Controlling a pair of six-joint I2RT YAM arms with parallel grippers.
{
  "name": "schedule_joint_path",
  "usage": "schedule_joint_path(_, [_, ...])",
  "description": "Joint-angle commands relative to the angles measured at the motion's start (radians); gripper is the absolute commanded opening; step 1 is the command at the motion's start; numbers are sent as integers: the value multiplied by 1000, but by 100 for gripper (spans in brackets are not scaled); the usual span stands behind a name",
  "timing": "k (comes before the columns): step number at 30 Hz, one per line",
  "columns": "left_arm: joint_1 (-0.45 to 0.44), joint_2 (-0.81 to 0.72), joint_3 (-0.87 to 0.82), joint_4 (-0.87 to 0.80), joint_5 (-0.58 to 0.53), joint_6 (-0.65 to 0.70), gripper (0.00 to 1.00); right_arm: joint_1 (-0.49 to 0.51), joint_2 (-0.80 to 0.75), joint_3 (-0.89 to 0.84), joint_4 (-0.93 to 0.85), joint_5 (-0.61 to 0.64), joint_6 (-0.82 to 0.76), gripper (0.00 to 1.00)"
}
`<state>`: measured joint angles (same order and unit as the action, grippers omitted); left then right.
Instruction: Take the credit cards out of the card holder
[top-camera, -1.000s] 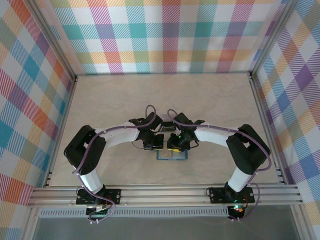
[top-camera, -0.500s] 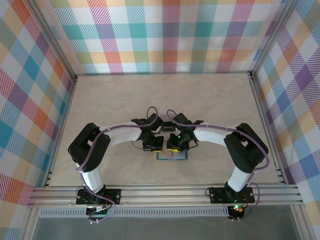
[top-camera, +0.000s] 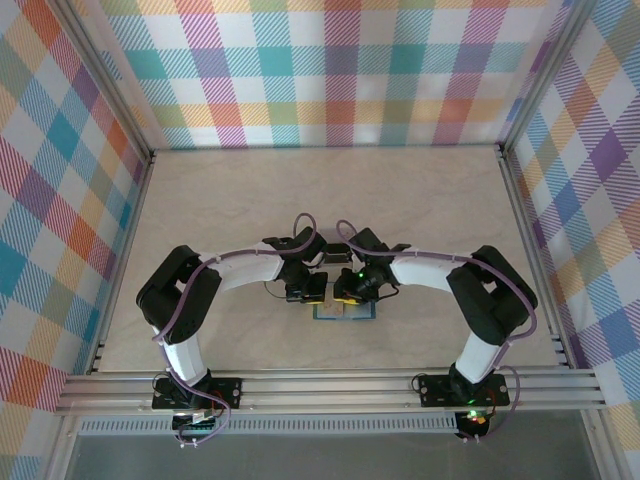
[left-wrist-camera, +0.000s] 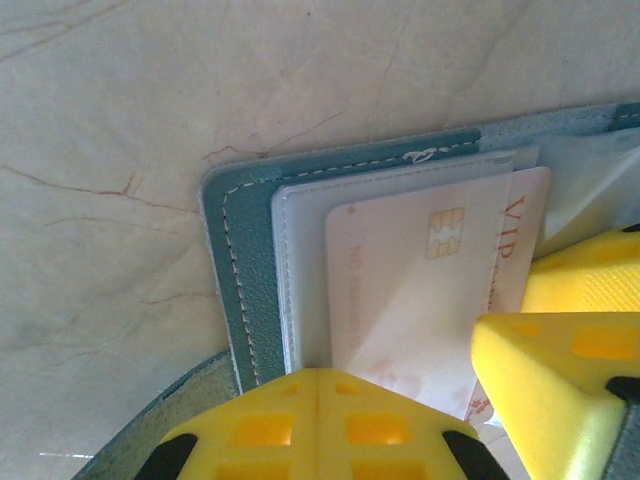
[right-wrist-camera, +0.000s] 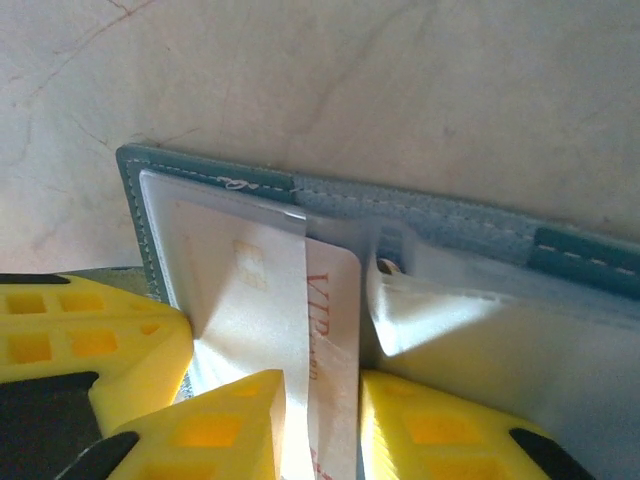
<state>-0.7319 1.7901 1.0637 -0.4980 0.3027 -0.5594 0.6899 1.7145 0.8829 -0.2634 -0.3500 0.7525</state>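
Presently both arms fold inward at the elbow, wrists meeting low over the near middle of the desk (top-camera: 250, 200). The card holder (left-wrist-camera: 245, 250) lies open there. The left pincer (left-wrist-camera: 316, 385), fingers clenched together, sits on its teal edge. The right pincer (right-wrist-camera: 322, 400) straddles the pale VIP credit card (left-wrist-camera: 410, 290), partly out of its clear sleeve (left-wrist-camera: 300, 260).

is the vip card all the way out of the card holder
No, in the right wrist view the VIP card has its chip end tucked under the clear pocket of the card holder.
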Motion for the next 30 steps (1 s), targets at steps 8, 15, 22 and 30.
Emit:
schedule_joint_path(8, [-9, 38, -1, -50, -27, 11, 0, -38, -96, -170, 362, -191, 92, 23])
schedule_joint_path(15, [-10, 39, -4, -46, -25, 8, 0, -50, -132, -208, 443, -221, 112, 19])
schedule_joint_path(22, [-10, 38, -2, -47, -25, 7, 0, -57, -124, -218, 464, -227, 125, 11])
schedule_joint_path(30, [-11, 40, -5, -49, -27, 10, 0, -66, -160, -230, 420, -191, 109, 6])
